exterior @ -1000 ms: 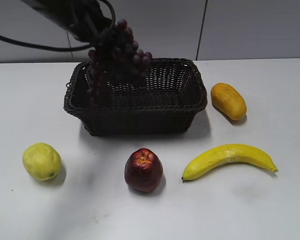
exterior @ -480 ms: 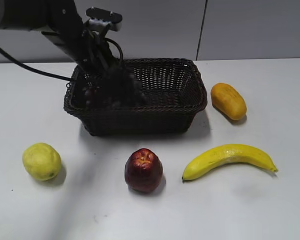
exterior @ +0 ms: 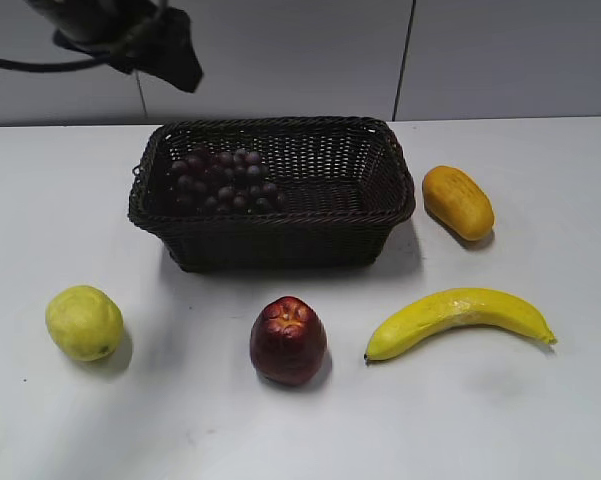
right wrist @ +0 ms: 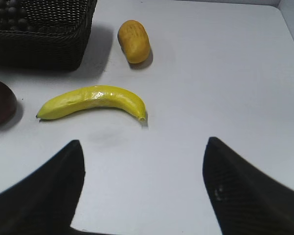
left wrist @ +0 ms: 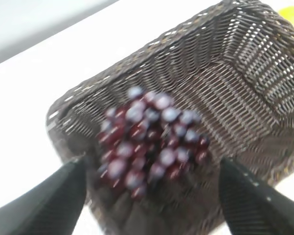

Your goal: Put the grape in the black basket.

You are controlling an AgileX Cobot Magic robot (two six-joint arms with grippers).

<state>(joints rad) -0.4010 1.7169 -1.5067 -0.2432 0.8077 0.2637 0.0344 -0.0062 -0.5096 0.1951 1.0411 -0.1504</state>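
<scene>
The grape (exterior: 222,180), a bunch of dark purple-red grapes, lies inside the black basket (exterior: 280,228) at its left end. In the left wrist view the grape (left wrist: 149,139) is blurred and rests on the woven floor of the basket (left wrist: 244,78). My left gripper (left wrist: 149,169) is open and empty, above the basket; in the exterior view it (exterior: 170,50) is high at the top left, apart from the grape. My right gripper (right wrist: 143,152) is open and empty over bare table, out of the exterior view. The basket's corner (right wrist: 49,44) shows in the right wrist view.
On the white table in front of the basket lie a yellow-green lemon-like fruit (exterior: 84,322), a dark red apple (exterior: 288,340) and a banana (exterior: 458,318). A yellow-orange mango (exterior: 458,202) lies right of the basket. The banana (right wrist: 93,102) and mango (right wrist: 134,41) show in the right wrist view.
The left gripper lowered the grape into the basket, let it go and rose to the upper left. The grape now lies in the basket. Other fruit has not moved.
</scene>
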